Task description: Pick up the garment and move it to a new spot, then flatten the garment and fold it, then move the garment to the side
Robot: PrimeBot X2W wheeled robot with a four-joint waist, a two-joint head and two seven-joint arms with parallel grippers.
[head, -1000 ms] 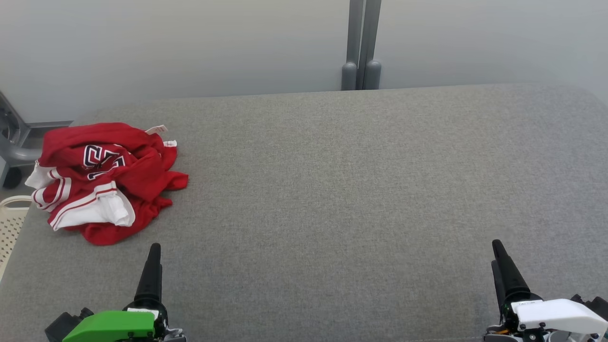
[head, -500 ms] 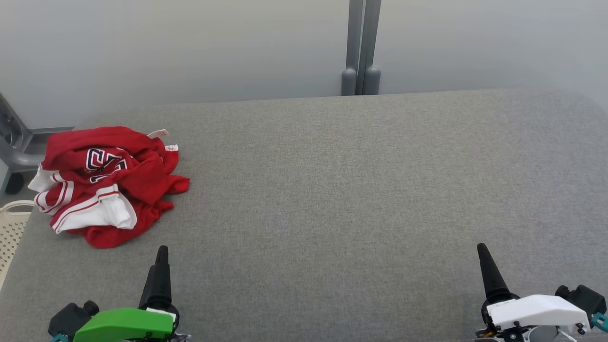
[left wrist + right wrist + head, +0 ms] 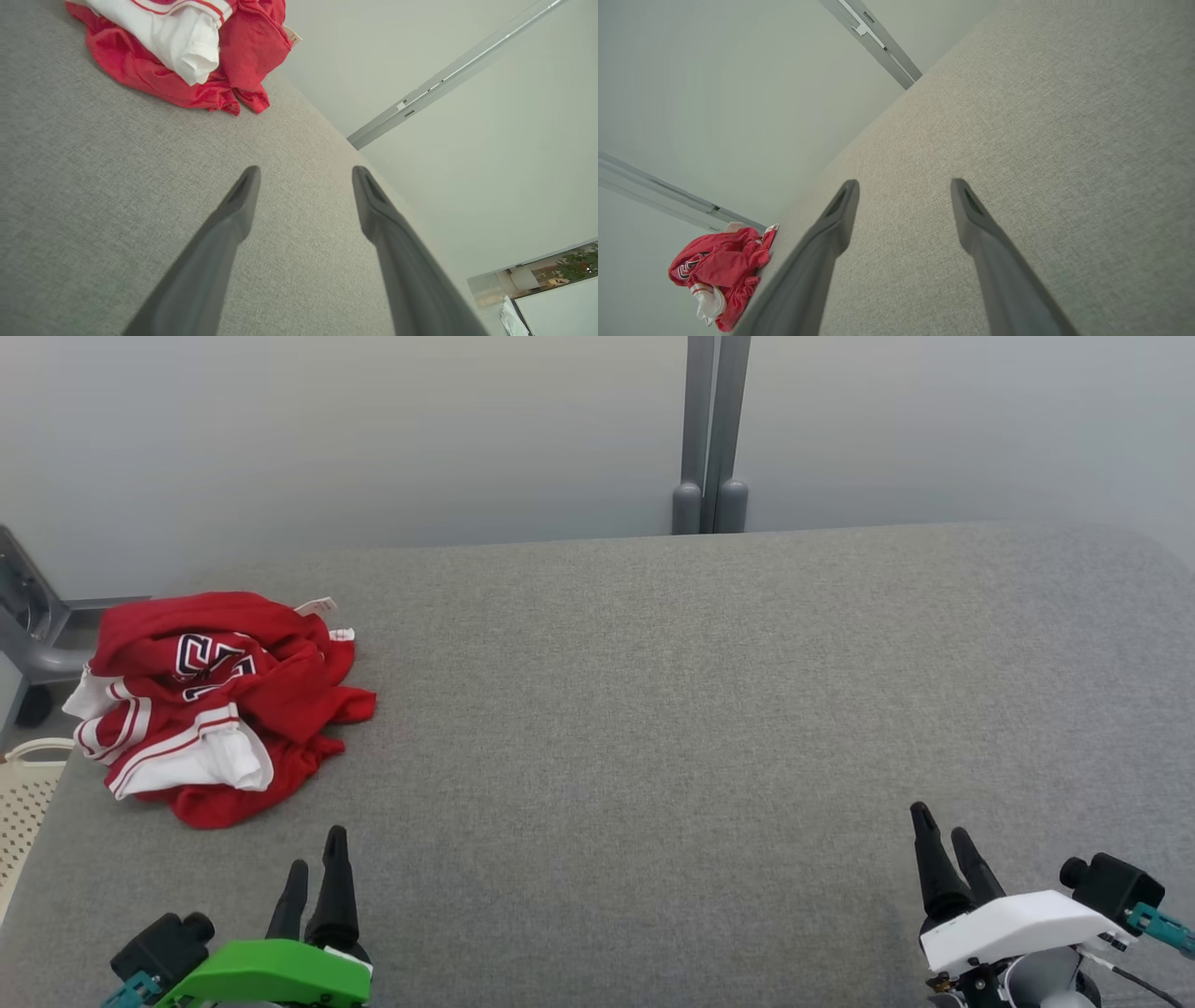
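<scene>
The garment [image 3: 219,705] is a red and white jersey with dark lettering, crumpled in a heap at the far left of the grey fabric table [image 3: 653,709]. My left gripper [image 3: 316,859] hovers at the lower left, a short way in front of the heap, open and empty. At the lower right my right gripper [image 3: 938,835] is open and empty too, far from the cloth. The left wrist view has the garment [image 3: 187,51] at its top left, beyond the left gripper [image 3: 303,175]. In the right wrist view the garment [image 3: 721,273] lies small at the lower left, past the right gripper [image 3: 903,186].
A grey post [image 3: 709,429] stands against the pale wall behind the table. A cream perforated basket [image 3: 23,793] and a grey metal frame [image 3: 33,625] sit off the table's left edge. The grey surface stretches bare from the heap to the right edge.
The head camera has tilted, shifting the whole picture down. Both wrists have rolled, so each gripper now presents two fingers instead of one; the right gripper has drifted left. The garment lies as before.
</scene>
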